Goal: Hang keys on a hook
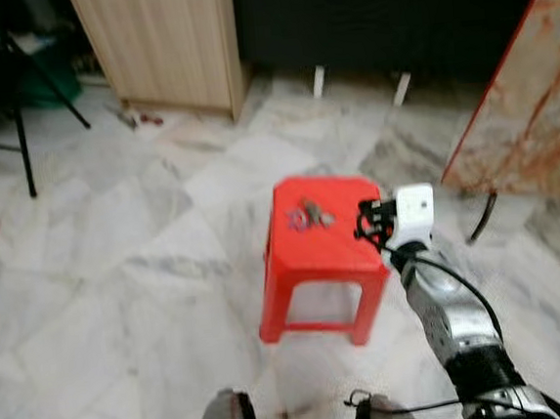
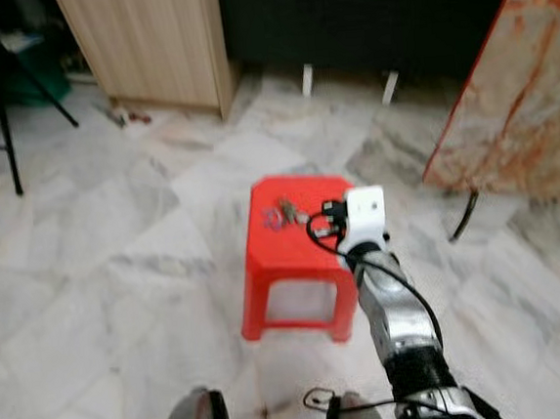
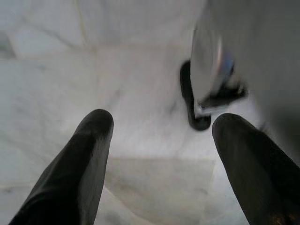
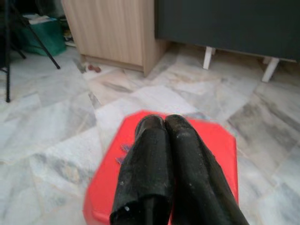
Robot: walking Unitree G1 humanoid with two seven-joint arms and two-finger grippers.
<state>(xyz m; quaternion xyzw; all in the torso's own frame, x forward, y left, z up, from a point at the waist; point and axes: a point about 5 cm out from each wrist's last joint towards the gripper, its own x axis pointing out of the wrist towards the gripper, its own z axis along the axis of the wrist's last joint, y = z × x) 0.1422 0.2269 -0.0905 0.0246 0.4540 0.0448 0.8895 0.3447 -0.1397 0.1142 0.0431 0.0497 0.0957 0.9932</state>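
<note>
A bunch of keys (image 1: pixel 307 215) lies on top of a red plastic stool (image 1: pixel 309 261) on the marble floor. My right gripper (image 1: pixel 368 223) is held out over the stool's right edge, just right of the keys. In the right wrist view its two black fingers (image 4: pixel 164 124) are pressed shut with nothing between them, above the red stool top (image 4: pixel 218 145), and a bit of the keys (image 4: pixel 124 149) peeks out beside them. My left gripper (image 3: pixel 161 124) hangs open over bare floor.
A light wooden cabinet (image 1: pixel 162 38) and a dark unit on white legs (image 1: pixel 381 14) stand behind the stool. A marble slab (image 1: pixel 536 109) leans at the right. Thin black furniture legs stand at the left. Open floor surrounds the stool.
</note>
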